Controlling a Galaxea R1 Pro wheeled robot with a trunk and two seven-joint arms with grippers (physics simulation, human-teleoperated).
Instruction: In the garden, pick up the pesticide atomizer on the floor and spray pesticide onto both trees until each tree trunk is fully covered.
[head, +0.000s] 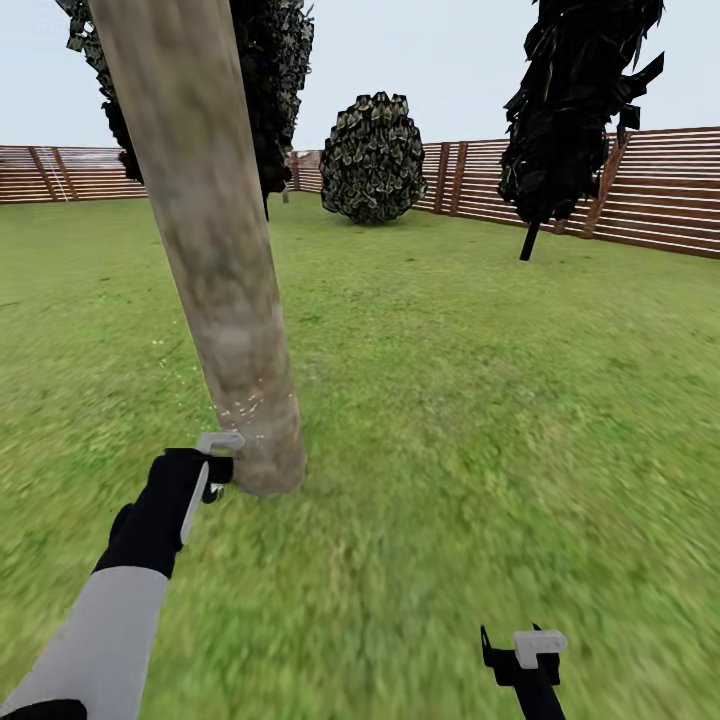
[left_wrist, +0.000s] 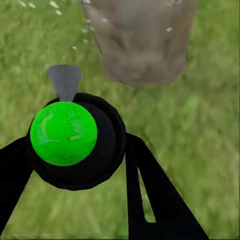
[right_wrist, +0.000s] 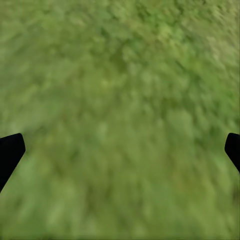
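A thick grey-brown tree trunk (head: 215, 250) leans across the left of the head view and meets the grass floor (head: 450, 430). Whitish pesticide specks (head: 240, 408) dot its lower part and drift in the left wrist view (left_wrist: 54, 5). My left gripper (head: 218, 465) sits right beside the trunk base, shut on the pesticide atomizer (left_wrist: 64, 132), a black round body with a green ball top. Its grey nozzle (left_wrist: 65, 80) points toward the trunk (left_wrist: 142, 40). The right gripper (head: 515, 650) hangs open over bare grass at the lower right, with its fingertips (right_wrist: 10, 150) wide apart.
A brown slat fence (head: 660, 190) rings the lawn. A round dark bush (head: 372, 158) stands at the back centre. A dark-leaved tree (head: 575, 100) stands near the right fence. Another dark crown (head: 285, 70) shows behind the near trunk.
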